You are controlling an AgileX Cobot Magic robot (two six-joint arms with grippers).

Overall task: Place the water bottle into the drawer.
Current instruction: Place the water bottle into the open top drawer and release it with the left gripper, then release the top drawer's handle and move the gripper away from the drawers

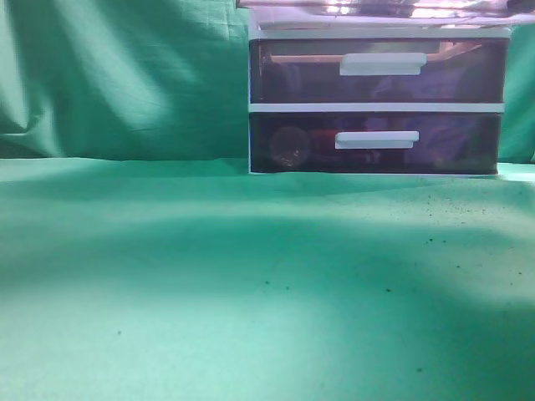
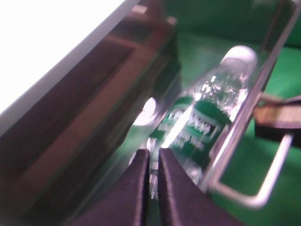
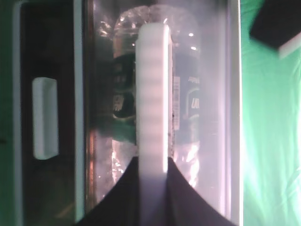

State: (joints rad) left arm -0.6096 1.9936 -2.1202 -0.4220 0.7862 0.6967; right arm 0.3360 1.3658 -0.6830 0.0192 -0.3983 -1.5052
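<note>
The clear water bottle (image 2: 207, 113) with a green label and white cap lies inside the pulled-out top drawer (image 2: 263, 70). My left gripper (image 2: 154, 157) hovers over the bottle's lower end, fingers together and holding nothing. In the right wrist view the bottle (image 3: 188, 94) shows through the translucent drawer front (image 3: 221, 117). My right gripper (image 3: 153, 162) is shut on the drawer's white handle (image 3: 153, 94). In the exterior view only the drawer's underside (image 1: 376, 10) shows at the top edge, and neither gripper is in view.
The white-framed drawer unit (image 1: 376, 107) stands at the back right on green cloth, with two darker drawers closed, their white handles (image 1: 382, 63) (image 1: 376, 139) facing me. A lower drawer handle (image 3: 44, 117) shows in the right wrist view. A green curtain hangs behind.
</note>
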